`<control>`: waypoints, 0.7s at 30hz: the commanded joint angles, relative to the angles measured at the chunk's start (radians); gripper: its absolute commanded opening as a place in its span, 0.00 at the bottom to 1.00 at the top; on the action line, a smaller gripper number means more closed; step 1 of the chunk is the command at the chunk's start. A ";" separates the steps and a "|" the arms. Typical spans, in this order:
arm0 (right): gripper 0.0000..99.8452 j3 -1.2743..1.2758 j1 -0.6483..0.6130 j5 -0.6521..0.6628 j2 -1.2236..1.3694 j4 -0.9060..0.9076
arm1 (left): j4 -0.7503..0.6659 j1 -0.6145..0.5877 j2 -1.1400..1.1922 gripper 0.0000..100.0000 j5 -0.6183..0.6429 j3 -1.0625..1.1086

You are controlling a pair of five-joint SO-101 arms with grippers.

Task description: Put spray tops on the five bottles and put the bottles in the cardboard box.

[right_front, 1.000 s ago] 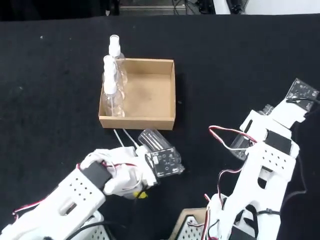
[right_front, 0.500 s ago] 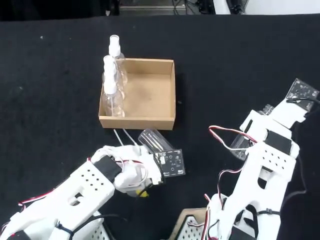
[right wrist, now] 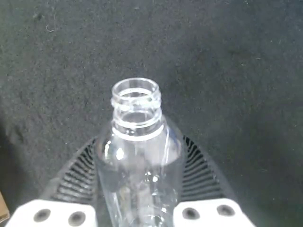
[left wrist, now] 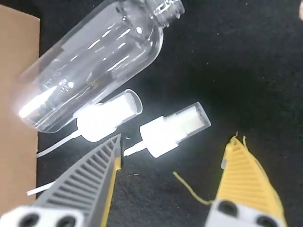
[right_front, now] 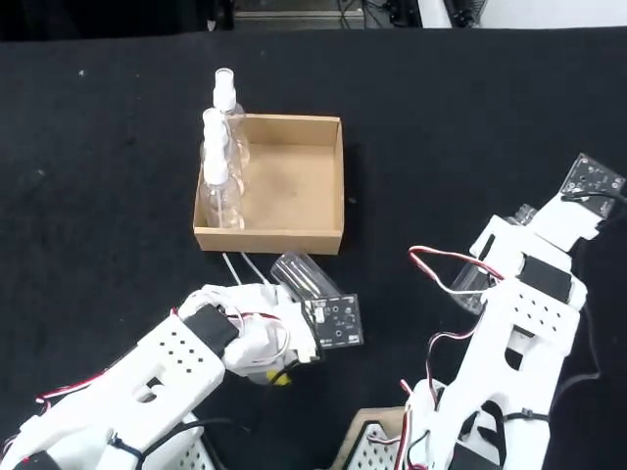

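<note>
Now the left gripper (left wrist: 175, 144), halted after advancing, hangs open over a spray top (left wrist: 173, 131). The right gripper (right wrist: 139, 158) stays clamped on an uncapped bottle (right wrist: 137, 111); pickup comes next.

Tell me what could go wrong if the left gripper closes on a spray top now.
1. The open left gripper hangs over two spray tops lying close together; closing might catch both or flick one away.
2. The loose bottle lies uncapped right beside them, by the box; a nudge could roll it.
3. The right gripper grips the held bottle, which is clear and smooth; it may slip when a top is pressed on.
</note>
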 commanded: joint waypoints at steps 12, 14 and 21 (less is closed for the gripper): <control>0.03 -0.039 0.018 -0.009 0.002 -0.026 | -0.118 -0.041 0.173 0.32 -0.023 -0.067; 0.03 -0.039 0.018 -0.009 0.002 -0.026 | -0.126 -0.042 0.199 0.32 -0.023 -0.064; 0.03 -0.039 0.018 -0.009 0.002 -0.026 | -0.118 -0.044 0.250 0.32 -0.017 -0.064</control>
